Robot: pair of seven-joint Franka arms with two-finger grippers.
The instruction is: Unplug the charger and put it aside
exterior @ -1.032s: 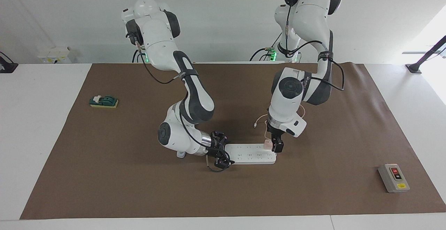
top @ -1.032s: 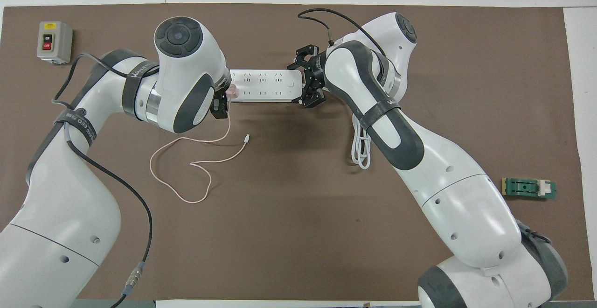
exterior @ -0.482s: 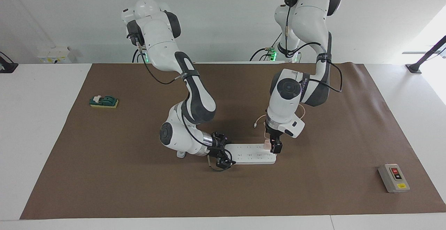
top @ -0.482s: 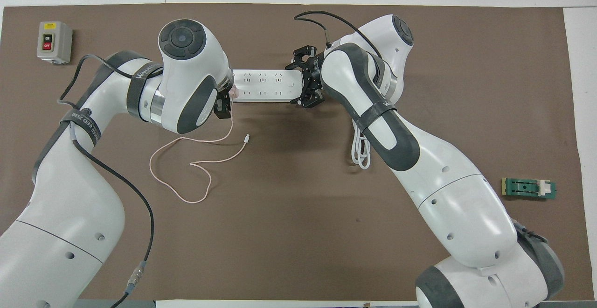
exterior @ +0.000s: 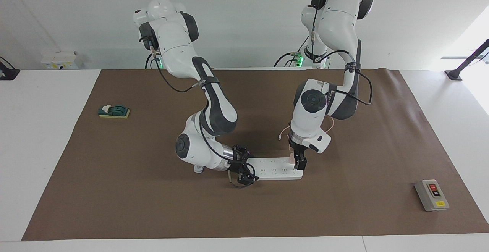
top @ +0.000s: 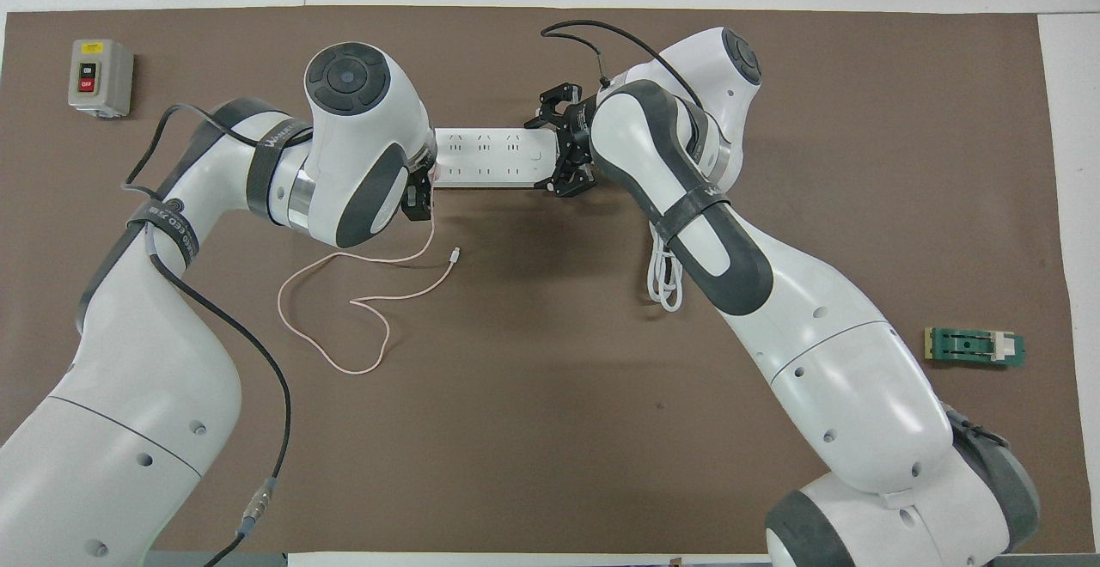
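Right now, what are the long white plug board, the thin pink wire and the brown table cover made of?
The plug board looks like hard, smooth white plastic with crisp edges and socket holes. The pink wire seems soft and rubbery, since it lies in loose curls. The brown cover looks like soft vinyl or leatherette, with slight ripples and a faint sheen.

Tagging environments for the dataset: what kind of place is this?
Most likely a robotics lab test bench, not a home. A plain white table carries a brown vinyl-like mat set with loose electrical test pieces: a white power strip, a grey box with red and black buttons and a small green switch block.
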